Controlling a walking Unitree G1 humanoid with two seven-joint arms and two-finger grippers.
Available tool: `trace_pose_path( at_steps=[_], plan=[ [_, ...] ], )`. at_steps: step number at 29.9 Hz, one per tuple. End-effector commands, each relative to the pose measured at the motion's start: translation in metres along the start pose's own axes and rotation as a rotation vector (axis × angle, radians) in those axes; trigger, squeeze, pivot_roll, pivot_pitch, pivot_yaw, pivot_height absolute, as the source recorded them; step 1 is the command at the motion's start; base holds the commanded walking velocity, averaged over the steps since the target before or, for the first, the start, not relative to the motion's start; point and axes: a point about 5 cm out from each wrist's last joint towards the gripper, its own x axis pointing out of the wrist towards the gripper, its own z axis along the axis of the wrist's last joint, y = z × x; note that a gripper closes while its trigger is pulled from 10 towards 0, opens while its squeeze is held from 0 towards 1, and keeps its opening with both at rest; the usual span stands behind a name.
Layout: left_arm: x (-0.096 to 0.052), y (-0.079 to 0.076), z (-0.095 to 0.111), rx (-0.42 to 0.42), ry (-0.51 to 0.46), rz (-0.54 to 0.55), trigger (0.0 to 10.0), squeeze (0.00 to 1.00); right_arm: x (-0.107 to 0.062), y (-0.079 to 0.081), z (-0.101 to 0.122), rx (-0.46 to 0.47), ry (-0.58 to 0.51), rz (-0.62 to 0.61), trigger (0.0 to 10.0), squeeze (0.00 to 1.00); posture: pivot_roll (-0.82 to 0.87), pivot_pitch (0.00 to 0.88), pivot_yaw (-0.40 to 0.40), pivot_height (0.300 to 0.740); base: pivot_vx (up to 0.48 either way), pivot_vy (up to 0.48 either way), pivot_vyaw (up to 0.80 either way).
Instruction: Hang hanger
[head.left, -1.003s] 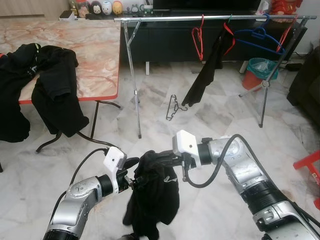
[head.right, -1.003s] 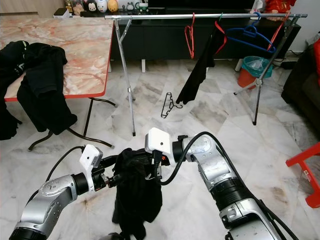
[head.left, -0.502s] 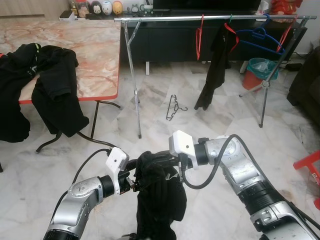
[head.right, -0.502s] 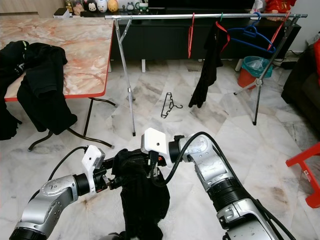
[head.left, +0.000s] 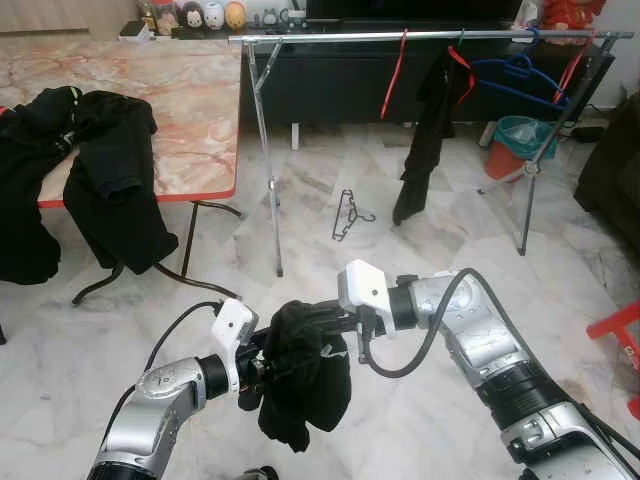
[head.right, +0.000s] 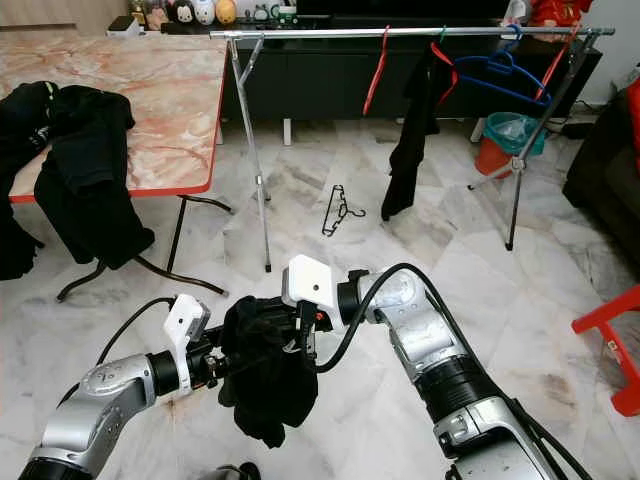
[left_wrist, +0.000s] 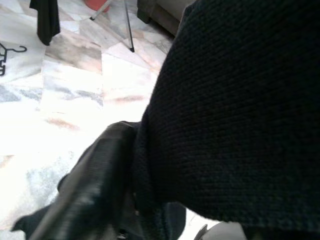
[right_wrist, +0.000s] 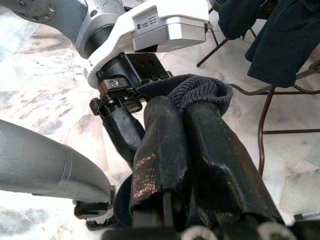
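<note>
My right gripper (right_wrist: 182, 107) pinches the black garment (head.left: 300, 375) and my left gripper (head.left: 262, 362) grips it too. It hangs bunched, long axis down, shorter than a moment ago.

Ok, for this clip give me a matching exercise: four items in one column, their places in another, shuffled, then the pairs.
Items:
1. black garment
2. black hanger
3. blue hanger
4. black clothes

Places:
A. draped on the marble table
B. lying on the floor
C. held between the left gripper and right gripper
D. hooked on the rail

Pairs: 1-C, 2-B, 3-D, 4-A
</note>
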Motion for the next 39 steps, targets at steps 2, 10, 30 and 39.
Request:
trace_pose_path(
  at_steps=[2, 10, 30, 39],
  plan=[
    [0.0001, -0.0022, 0.0037, -0.002, -0.024, -0.013, 0.0, 0.0, 0.0001, -0.0031, 0.01, -0.033, -0.027, -0.003, 10.0, 0.0, 0.04, 0.049, -0.026, 0.74, 0.0, 0.0, 0.0],
    [-0.0004, -0.0021, 0.0044, -0.003, -0.031, -0.012, 0.0, 0.0, 0.0005, -0.0032, 0.0098, -0.035, -0.025, -0.004, 10.0, 0.0, 0.04, 0.048, -0.027, 0.74, 0.0, 0.0, 0.0],
    [0.003, -0.0048, 0.0056, -0.003, -0.039, -0.021, 0.0, 0.0, -0.0006, -0.0032, 0.0067, -0.023, -0.021, -0.007, 10.0, 0.0, 0.04, 0.051, -0.03, 0.74, 0.0, 0.0, 0.0],
    [0.0035, -0.0046, 0.0078, -0.009, -0.051, -0.023, 0.0, 0.0, -0.0008, -0.0033, 0.0066, -0.021, -0.021, -0.01, 10.0, 0.0, 0.04, 0.055, -0.027, 0.74, 0.0, 0.0, 0.0]
  ],
)
